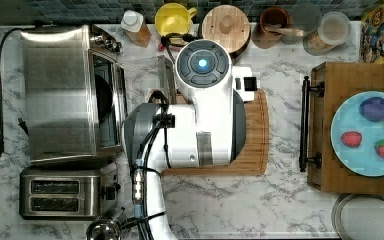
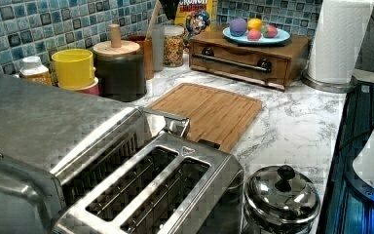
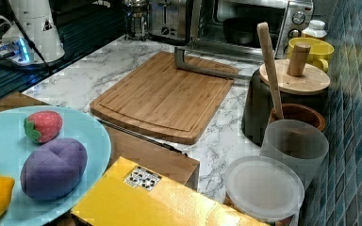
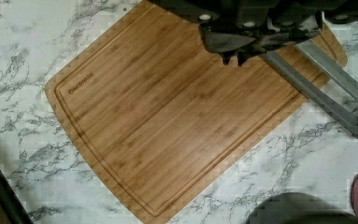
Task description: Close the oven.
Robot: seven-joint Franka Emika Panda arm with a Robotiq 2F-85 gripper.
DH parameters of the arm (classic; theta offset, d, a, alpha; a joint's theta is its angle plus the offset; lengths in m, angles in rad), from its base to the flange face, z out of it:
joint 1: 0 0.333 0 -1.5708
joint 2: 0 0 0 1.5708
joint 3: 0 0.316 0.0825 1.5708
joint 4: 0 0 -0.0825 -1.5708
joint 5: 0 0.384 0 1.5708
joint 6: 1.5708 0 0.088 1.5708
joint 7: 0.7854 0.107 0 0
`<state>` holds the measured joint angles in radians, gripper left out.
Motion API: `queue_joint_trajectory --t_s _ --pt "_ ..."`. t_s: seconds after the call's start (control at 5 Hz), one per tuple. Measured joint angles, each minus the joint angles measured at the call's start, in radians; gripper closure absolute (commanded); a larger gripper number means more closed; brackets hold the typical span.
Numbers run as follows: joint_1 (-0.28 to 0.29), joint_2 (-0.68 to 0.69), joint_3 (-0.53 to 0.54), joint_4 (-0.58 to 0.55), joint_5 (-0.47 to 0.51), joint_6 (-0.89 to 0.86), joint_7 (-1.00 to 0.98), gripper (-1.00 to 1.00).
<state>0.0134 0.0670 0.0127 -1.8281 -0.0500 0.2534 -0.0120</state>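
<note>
starting closest in, at the wrist: finding the gripper pinched together and grasping nothing, hanging over one corner of the bamboo cutting board. noticing just beside it the grey metal bar handle, reaching over that same corner of the board. moving outward in the top view: seeing the white arm bending over the board and covering most of it, with marble counter spreading around. finding the oven at the top view's left, standing open, with its glass door dropped flat toward the board and the dark cavity showing. spotting the two-slot toaster right beside the oven, toward the top view's lower edge. going farther, to the top view's right: picking out a wooden box with a handled front well apart from the oven, carrying a pale blue plate of toy fruit. ending along the tiled back wall with a yellow mug and a wooden-lidded canister.
</note>
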Motion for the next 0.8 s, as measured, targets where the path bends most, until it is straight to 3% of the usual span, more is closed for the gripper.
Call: queue_joint_trajectory --t_s 0.4,0.8 --pt "0.000 0.001 -0.006 -0.011 0.006 0.019 -0.087 1.00" --pt "-0.059 0.044 -0.017 -0.011 0.180 0.032 -0.486 1.00"
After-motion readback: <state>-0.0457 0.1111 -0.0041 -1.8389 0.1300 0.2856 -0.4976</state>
